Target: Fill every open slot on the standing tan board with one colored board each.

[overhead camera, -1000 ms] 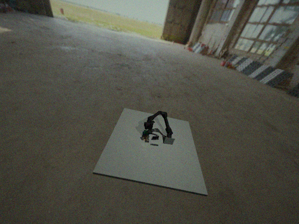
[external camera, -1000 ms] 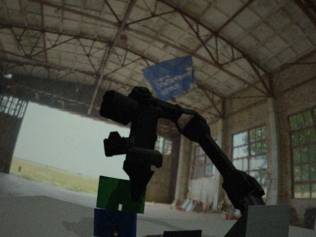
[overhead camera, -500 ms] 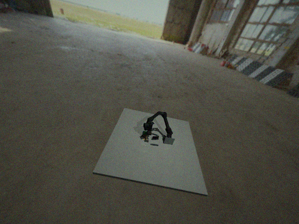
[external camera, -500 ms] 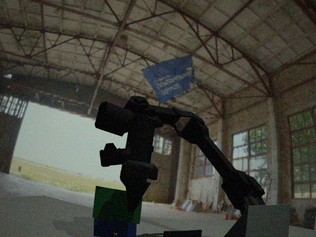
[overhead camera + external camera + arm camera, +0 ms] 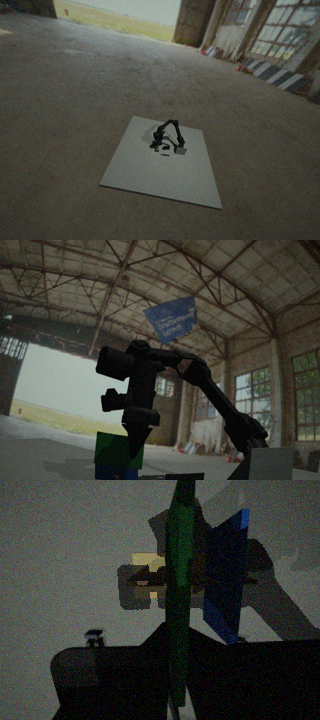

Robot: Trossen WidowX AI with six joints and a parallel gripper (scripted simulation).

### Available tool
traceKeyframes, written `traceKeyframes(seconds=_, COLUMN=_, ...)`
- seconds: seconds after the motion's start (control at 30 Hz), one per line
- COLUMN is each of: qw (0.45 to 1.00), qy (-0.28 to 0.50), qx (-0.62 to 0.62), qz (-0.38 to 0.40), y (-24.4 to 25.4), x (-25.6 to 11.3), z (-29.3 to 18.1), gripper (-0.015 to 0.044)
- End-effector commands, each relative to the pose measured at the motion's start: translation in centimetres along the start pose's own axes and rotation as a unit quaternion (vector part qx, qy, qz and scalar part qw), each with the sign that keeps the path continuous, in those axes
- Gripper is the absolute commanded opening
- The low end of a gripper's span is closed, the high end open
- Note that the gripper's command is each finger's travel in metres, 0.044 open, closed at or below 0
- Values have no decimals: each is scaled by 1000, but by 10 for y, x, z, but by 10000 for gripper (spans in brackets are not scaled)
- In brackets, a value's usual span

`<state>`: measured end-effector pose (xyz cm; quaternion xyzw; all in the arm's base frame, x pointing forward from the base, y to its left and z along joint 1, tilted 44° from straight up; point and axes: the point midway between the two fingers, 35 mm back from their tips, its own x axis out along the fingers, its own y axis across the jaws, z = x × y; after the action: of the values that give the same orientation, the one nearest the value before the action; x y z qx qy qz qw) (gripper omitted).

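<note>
Green marks the board in hand. In the top view the arm [image 5: 172, 121] arches over a pale slab [image 5: 160, 175], and its gripper [image 5: 156, 142] ends among small pieces too tiny to sort out.

The exterior view shows more: the gripper [image 5: 133, 456] points straight down, its fingers closed on the green board [image 5: 111, 446] [image 5: 180, 545] near one side edge rather than mid-face. The board stands upright, and a blue board [image 5: 102, 471] [image 5: 225, 575] shows below it in this view.

From the wrist, the green board is seen nearly edge-on, pinched and running crosswise over the tan board [image 5: 145, 558], with the blue board standing apart beside it. The notch is hidden, so I cannot tell whether the green board has entered its slot.

I judge it light, thin and stiff, with flat faces that could slip or pivot under an off-centre grip. A hold on both faces, high and close to the line above the notch, should resist tilting best; pressing down from near one edge may cock it and jam the slot.
</note>
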<state>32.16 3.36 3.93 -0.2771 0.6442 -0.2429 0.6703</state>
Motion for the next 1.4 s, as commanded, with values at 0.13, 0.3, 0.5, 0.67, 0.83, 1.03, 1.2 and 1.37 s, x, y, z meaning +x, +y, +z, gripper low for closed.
traceKeyframes(seconds=0.13, qw=1000, qy=1, qx=-3, qz=-2, y=0, x=5, z=-1, gripper=0)
traceKeyframes(seconds=0.3, qw=1000, qy=1, qx=-3, qz=-2, y=0, x=8, z=-1, gripper=0)
traceKeyframes(seconds=0.5, qw=1000, qy=1, qx=-3, qz=-2, y=0, x=11, z=-1, gripper=0)
traceKeyframes(seconds=0.67, qw=1000, qy=1, qx=-3, qz=-2, y=0, x=13, z=-1, gripper=0)
traceKeyframes(seconds=0.83, qw=1000, qy=1, qx=-3, qz=-2, y=0, x=15, z=-1, gripper=0)
traceKeyframes(seconds=1.03, qw=1000, qy=1, qx=-3, qz=-3, y=0, x=18, z=-1, gripper=0)
traceKeyframes(seconds=1.2, qw=1000, qy=1, qx=-3, qz=-3, y=0, x=21, z=-1, gripper=0)
traceKeyframes(seconds=1.37, qw=1000, qy=1, qx=-3, qz=-3, y=0, x=24, z=-1, gripper=0)
